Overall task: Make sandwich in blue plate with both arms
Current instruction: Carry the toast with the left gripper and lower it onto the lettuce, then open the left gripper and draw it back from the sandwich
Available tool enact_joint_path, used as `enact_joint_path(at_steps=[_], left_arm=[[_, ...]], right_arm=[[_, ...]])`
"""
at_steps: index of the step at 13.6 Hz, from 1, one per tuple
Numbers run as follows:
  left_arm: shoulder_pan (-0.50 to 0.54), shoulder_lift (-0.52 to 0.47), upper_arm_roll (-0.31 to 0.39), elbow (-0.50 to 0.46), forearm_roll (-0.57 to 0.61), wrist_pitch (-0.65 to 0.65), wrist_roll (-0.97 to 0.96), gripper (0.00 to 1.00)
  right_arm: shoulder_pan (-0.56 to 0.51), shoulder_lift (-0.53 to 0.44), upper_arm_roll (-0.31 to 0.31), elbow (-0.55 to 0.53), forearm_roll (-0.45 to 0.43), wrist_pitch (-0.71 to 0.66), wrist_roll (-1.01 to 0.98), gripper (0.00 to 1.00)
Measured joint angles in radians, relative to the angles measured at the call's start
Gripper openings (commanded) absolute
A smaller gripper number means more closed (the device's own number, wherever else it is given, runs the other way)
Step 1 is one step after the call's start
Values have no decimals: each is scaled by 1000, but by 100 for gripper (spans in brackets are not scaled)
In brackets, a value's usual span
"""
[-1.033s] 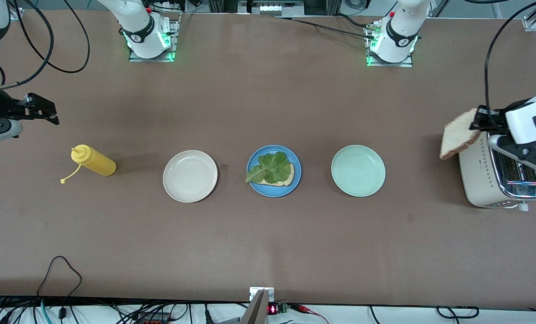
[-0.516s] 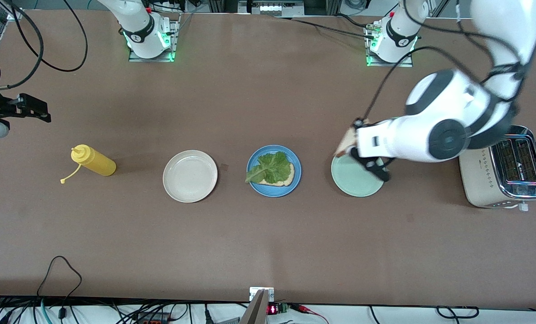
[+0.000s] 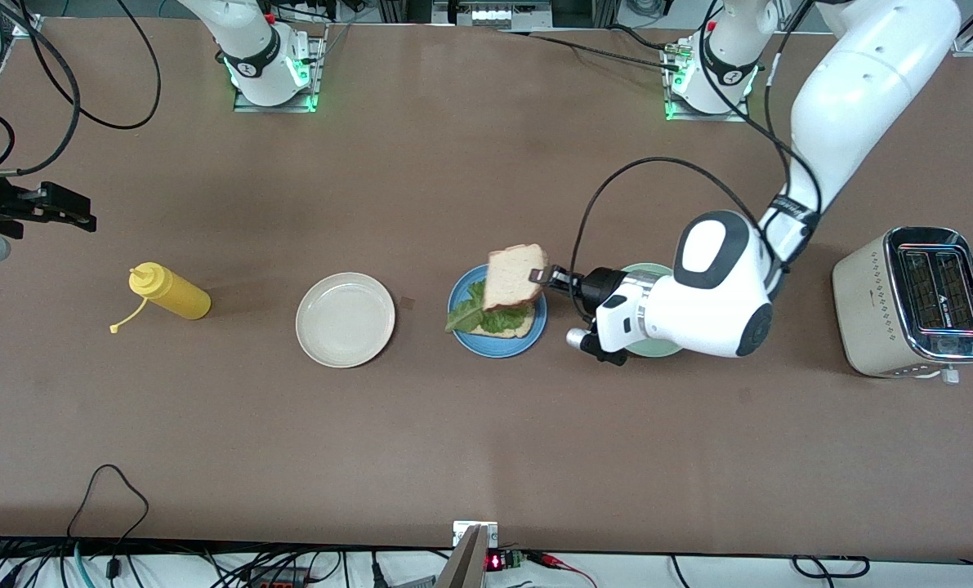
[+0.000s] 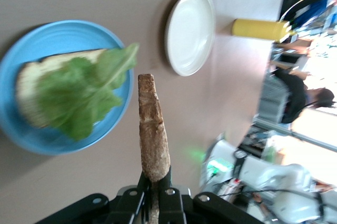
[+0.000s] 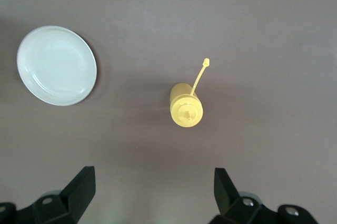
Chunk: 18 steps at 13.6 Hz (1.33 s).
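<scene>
The blue plate (image 3: 463, 336) sits mid-table and holds a bread slice (image 3: 517, 328) with a green lettuce leaf (image 3: 466, 310) on it. They also show in the left wrist view: plate (image 4: 16, 124), bread (image 4: 27, 84), lettuce (image 4: 79, 98). My left gripper (image 3: 542, 275) is shut on a second bread slice (image 3: 513, 276) and holds it tilted over the blue plate. In the left wrist view this slice (image 4: 152, 129) stands edge-on between the fingers (image 4: 169, 187). My right gripper (image 5: 152, 187) is open and empty, up in the air at the right arm's end of the table (image 3: 78, 216).
A cream-white plate (image 3: 345, 319) lies beside the blue plate toward the right arm's end, then a yellow squeeze bottle (image 3: 171, 294) standing upright. A mint-green plate (image 3: 653, 269) lies under my left wrist. A toaster (image 3: 915, 302) stands at the left arm's end.
My left arm carried the bread slice from the toaster across the mint-green plate to above the blue plate. My right gripper drifted slightly toward the table's edge.
</scene>
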Motion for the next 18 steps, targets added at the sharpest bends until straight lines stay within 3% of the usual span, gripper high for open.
enact_joint_path(at_steps=[7,8,9,12,14,18], left_arm=[[-16,166,10,-32,-91,190,443,3],[-15,180,11,-44,-112,202,475,26],[-15,187,11,-54,-122,208,491,99],[3,188,14,-58,-125,198,505,100],[36,176,35,-56,-111,106,519,100],[91,88,64,-45,55,-83,519,100]], right_arm=[[-28,-5,1,-17,40,0,31,100],[-28,-7,1,-17,40,0,31,100],[-28,-11,1,-17,40,0,31,100],[-31,-28,1,-17,40,0,31,100],[-32,-37,1,-17,40,0,31,100],[-32,-39,9,-23,40,14,31,100]])
